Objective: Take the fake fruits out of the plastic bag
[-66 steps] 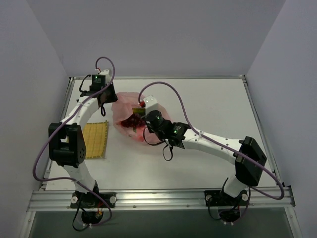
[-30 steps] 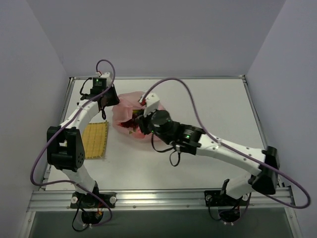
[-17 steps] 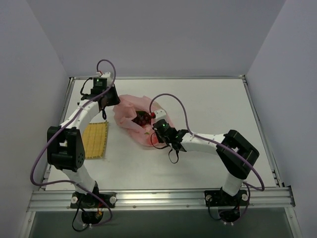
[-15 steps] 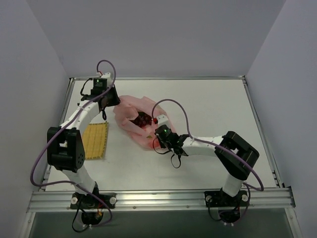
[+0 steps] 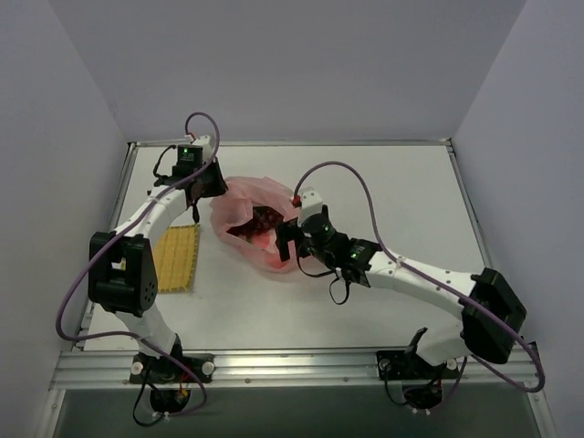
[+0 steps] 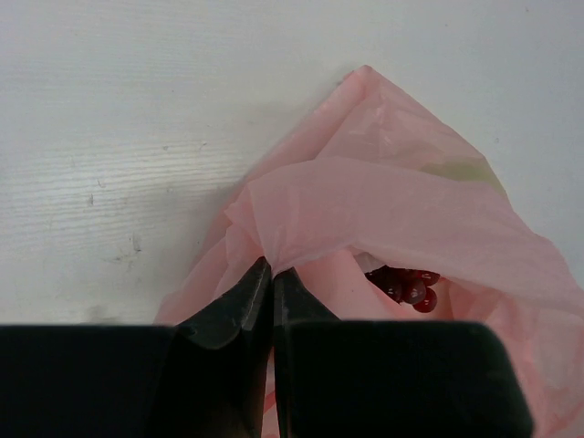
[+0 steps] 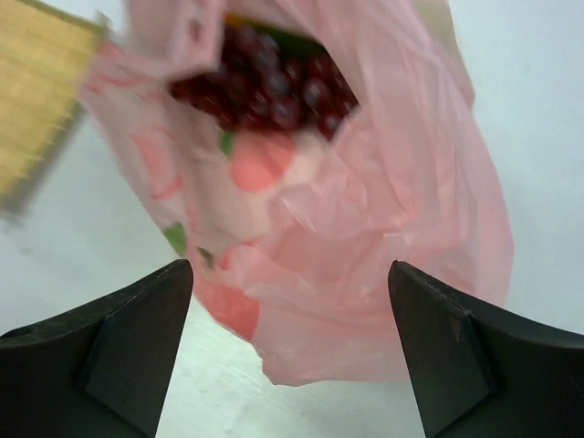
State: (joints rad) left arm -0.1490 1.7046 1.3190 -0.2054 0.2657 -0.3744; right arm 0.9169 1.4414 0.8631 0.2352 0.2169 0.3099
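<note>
The pink plastic bag [image 5: 248, 208] lies crumpled at mid-table with its mouth facing the near side. My left gripper [image 6: 271, 266] is shut on a fold of the bag's rim at its far left [image 5: 217, 185]. Inside the mouth shows a dark red bunch of fake grapes [image 7: 274, 82], also seen from the left wrist [image 6: 406, 285]. Reddish and peach fruits [image 7: 258, 164] show through the film, one low at the bag's near end [image 7: 228, 308]. My right gripper [image 7: 290, 269] hangs wide open just above the bag's near end [image 5: 281, 239], with nothing between its fingers.
A flat yellow woven mat [image 5: 175, 257] lies left of the bag, and its corner shows in the right wrist view [image 7: 36, 91]. The raised table rim [image 5: 292, 142] runs along the near side. The right arm's purple cable [image 5: 360, 182] arcs over the table behind the bag.
My right gripper has gone from shut to wide open and has moved slightly to the right and toward the near side. The left gripper keeps its pinch and has shifted the rim slightly.
</note>
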